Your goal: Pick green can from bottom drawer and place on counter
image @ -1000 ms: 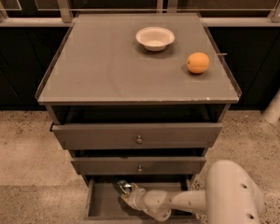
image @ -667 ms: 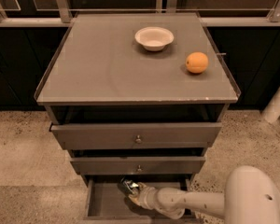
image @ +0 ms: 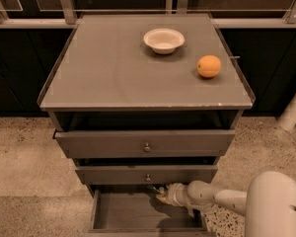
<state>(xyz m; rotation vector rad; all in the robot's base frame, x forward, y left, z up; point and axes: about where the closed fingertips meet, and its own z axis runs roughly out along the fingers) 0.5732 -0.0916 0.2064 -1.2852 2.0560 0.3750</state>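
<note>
The bottom drawer (image: pixel 130 214) stands pulled open at the foot of the cabinet, and its flat floor shows bare at the left and front. My gripper (image: pixel 160 195) is inside it at the back, right under the front of the middle drawer, reaching in from the right. A small shiny glint (image: pixel 154 188) sits at the gripper's tip; I cannot tell whether it is the green can, which does not show plainly anywhere. The counter (image: pixel 113 70) is the flat grey-brown top above.
A white bowl (image: pixel 164 40) and a round orange fruit (image: pixel 208 66) sit on the counter's far right part. The top drawer (image: pixel 145 143) and middle drawer (image: pixel 147 174) stand slightly pulled out. My white arm (image: pixel 214 198) and body (image: pixel 276 206) fill the lower right. A speckled floor surrounds the cabinet.
My gripper has moved right and toward the back of the bottom drawer, up under the middle drawer front. The shiny object seen at its left tip earlier is now mostly hidden.
</note>
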